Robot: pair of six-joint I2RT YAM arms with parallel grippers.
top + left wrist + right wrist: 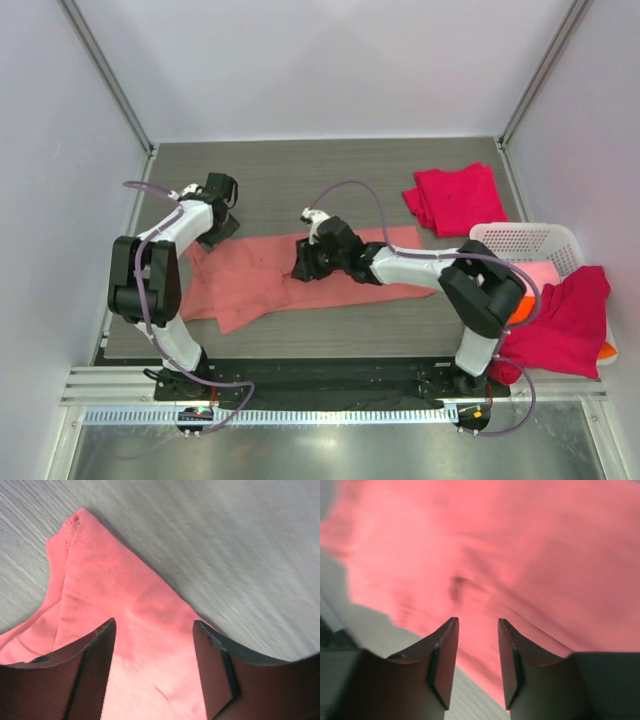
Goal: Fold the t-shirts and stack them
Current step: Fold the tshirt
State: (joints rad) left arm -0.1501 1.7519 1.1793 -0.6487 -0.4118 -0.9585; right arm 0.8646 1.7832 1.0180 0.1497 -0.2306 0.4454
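A salmon-pink t-shirt lies partly folded across the middle of the table. My left gripper hovers over its far left corner and is open. In the left wrist view the cloth shows below the spread left gripper, with nothing pinched. My right gripper is open over the shirt's middle. The right wrist view shows the pink cloth under the right gripper. A folded crimson-red t-shirt lies at the back right. Another crimson t-shirt drapes over the basket's front.
A white lattice basket stands at the right edge, with light pink cloth inside and a bit of orange cloth by the draped shirt. Grey enclosure walls close in the left, right and back.
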